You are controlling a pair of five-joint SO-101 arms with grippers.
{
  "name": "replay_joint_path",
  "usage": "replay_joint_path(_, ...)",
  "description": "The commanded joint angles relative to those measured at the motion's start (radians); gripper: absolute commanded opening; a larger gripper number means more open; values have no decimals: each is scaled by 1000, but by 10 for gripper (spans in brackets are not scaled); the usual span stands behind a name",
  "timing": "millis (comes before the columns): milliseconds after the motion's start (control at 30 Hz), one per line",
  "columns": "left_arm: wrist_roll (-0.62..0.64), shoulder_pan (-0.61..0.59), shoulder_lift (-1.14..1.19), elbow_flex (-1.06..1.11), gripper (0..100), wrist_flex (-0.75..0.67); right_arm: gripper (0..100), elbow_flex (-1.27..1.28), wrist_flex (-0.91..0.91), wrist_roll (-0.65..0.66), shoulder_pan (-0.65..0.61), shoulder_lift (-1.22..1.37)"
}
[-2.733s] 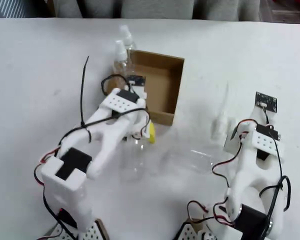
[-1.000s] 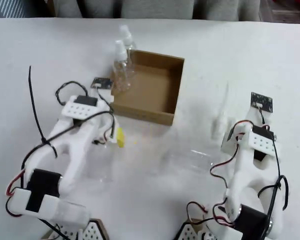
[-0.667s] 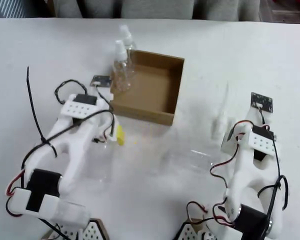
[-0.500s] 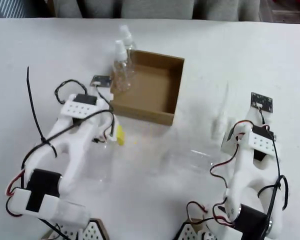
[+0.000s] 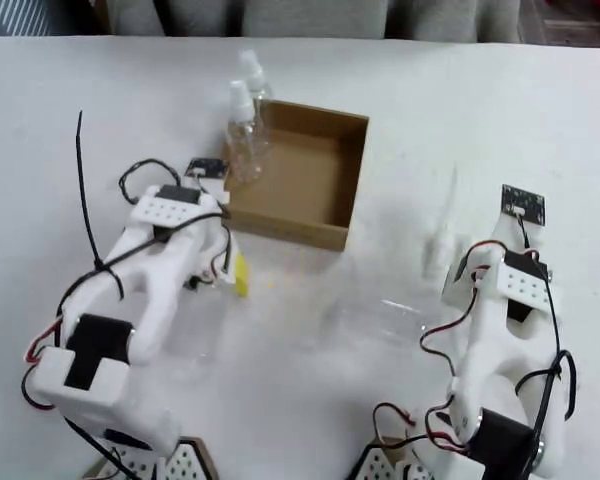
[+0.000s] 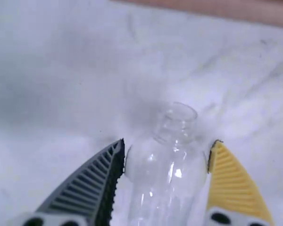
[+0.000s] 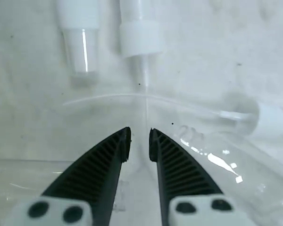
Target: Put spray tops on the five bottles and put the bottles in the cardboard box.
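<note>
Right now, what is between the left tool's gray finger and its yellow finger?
A clear bottle with no spray top, its neck open. The left wrist view shows the left tool gripping it, gray finger and yellow finger against its sides.

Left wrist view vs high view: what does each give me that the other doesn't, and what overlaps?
Left wrist view adds: the left gripper shut on a clear bottle, with the grey finger and the yellow finger against its shoulders. Its neck is open, with no spray top on it.
High view adds: the cardboard box seen whole, two capped bottles standing at its far left corner, the right arm, and spray tops lying on the table beside it.
Both: the yellow finger and the white table.
</note>
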Motion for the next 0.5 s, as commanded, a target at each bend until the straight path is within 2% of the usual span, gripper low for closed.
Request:
replay_joint_path(0, -2, -7, -7, -54, 270, 3, 49, -5, -13, 9, -4, -5)
replay_joint_path(67, -2, -4, -7, -52, 209, -2, 49, -5, -13, 9, -2, -5)
replay_joint_path(167, -11, -4, -7, -58, 21, -5, 49, -5, -13, 9, -2, -5)
replay_joint_path(200, -11, -4, -7, -58, 12, -5, 49, -5, -13, 9, -2, -5)
replay_joint_path(267, -5, -4, -7, -57, 67, 2, 49, -5, -13, 9, -2, -5)
replay_joint_path(400, -2, -12, -8, -60, 15, -5, 49, -5, -13, 9, -2, -5)
replay_joint_path(467, 43, -12, -8, -74, 27, -5, 49, -5, -13, 9, -2, -5)
